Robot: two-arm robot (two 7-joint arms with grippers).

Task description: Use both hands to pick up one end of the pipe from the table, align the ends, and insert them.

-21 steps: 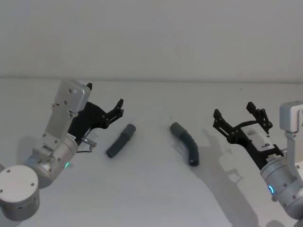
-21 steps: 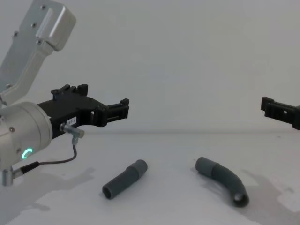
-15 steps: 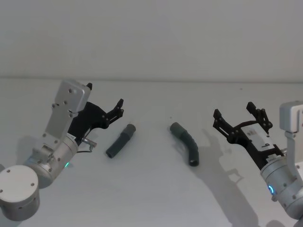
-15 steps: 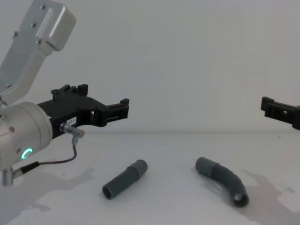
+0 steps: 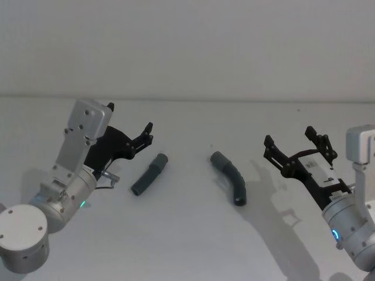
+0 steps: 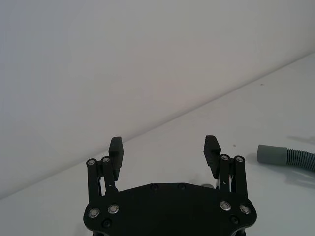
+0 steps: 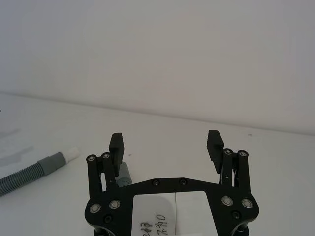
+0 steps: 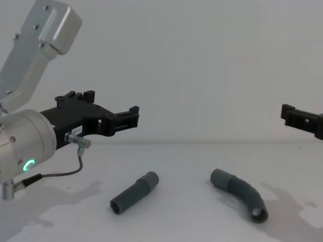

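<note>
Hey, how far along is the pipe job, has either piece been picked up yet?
Nothing looks done yet: the straight piece and the bent piece lie apart on the table, ungrasped. In hand: the left end effector and the right end effector hover open, each raised to the outer side of its piece. Left: grasp both, lift, align and insert them.

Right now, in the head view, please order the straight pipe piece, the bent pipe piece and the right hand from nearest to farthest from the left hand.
From the left hand:
1. straight pipe piece, just beside it, left of centre.
2. bent pipe piece, right of centre.
3. right hand, far right.
</note>
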